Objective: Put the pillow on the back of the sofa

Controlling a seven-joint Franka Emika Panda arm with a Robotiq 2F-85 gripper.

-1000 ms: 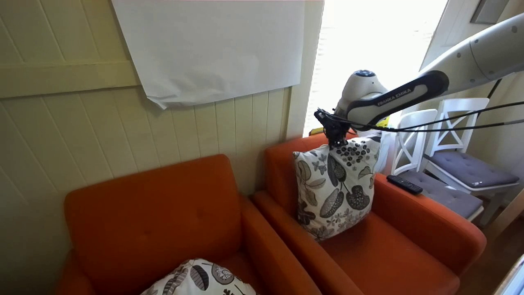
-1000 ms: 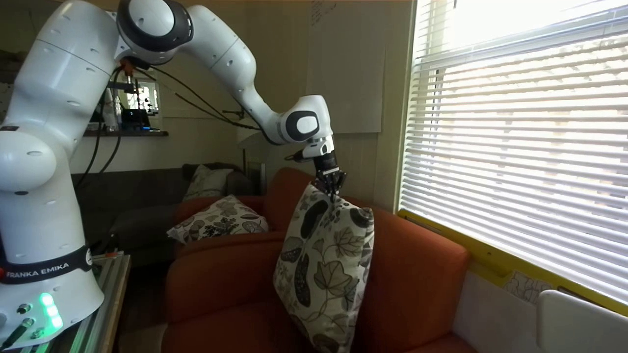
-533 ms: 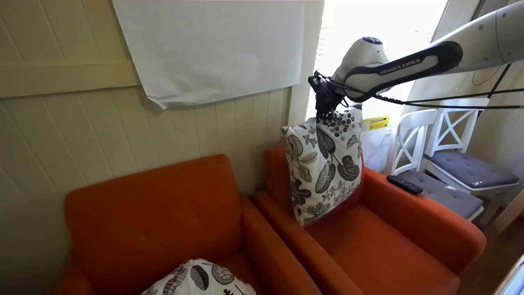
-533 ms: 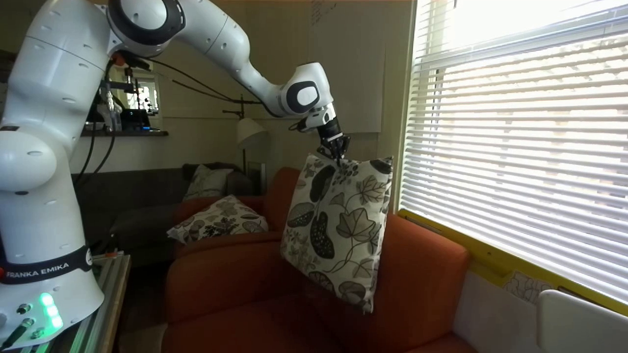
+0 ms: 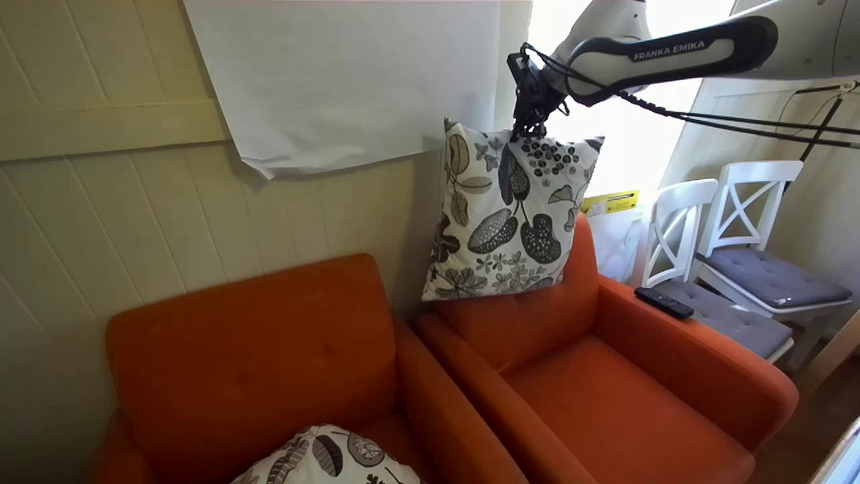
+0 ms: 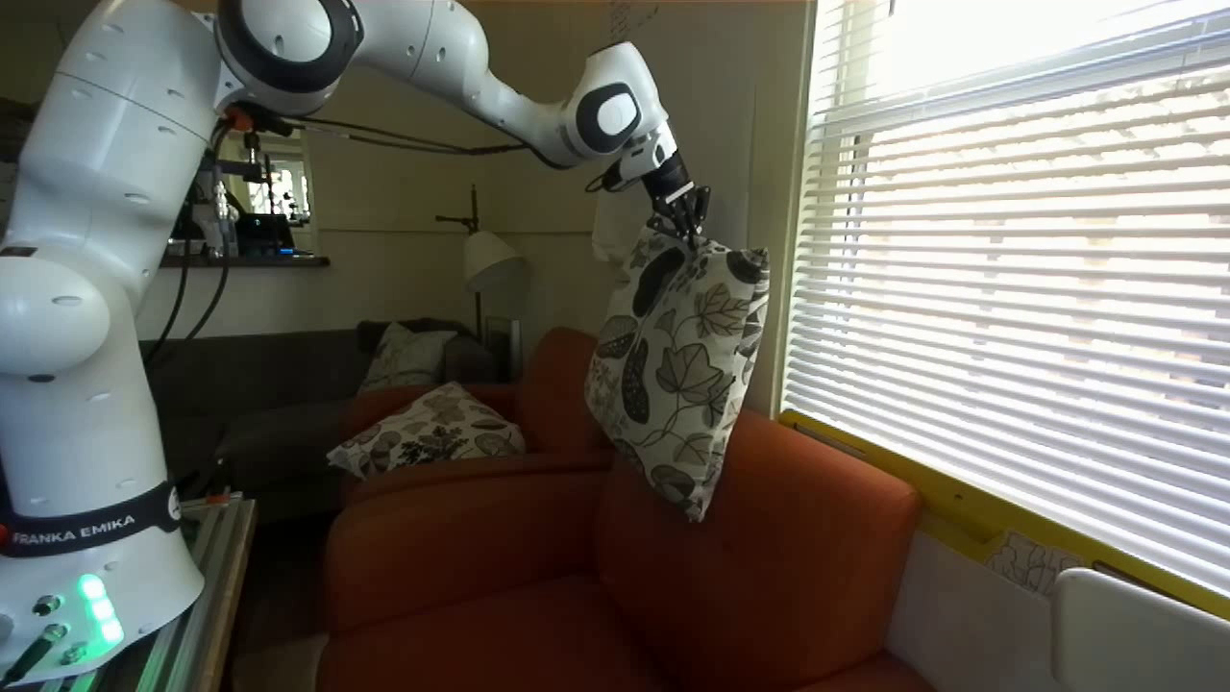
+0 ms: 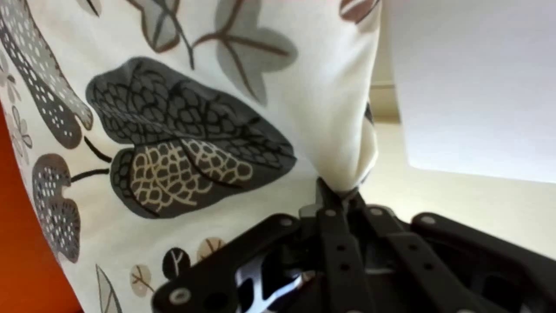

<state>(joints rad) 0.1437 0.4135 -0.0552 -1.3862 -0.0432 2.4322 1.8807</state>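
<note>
white, leaf-printed, the pillow (image 5: 510, 222) hangs by its top edge, clamped in the gripper (image 7: 341, 193), its lower part before the backrest (image 5: 537, 329) of the sofa (image 5: 605, 390); contact cannot be told. this seems the carrying step; next it likely needs moving over the backrest's top, lowering, releasing. an exterior view shows a remote (image 5: 664, 303) on an armrest (image 5: 725, 359); the wrist view does not.
</note>
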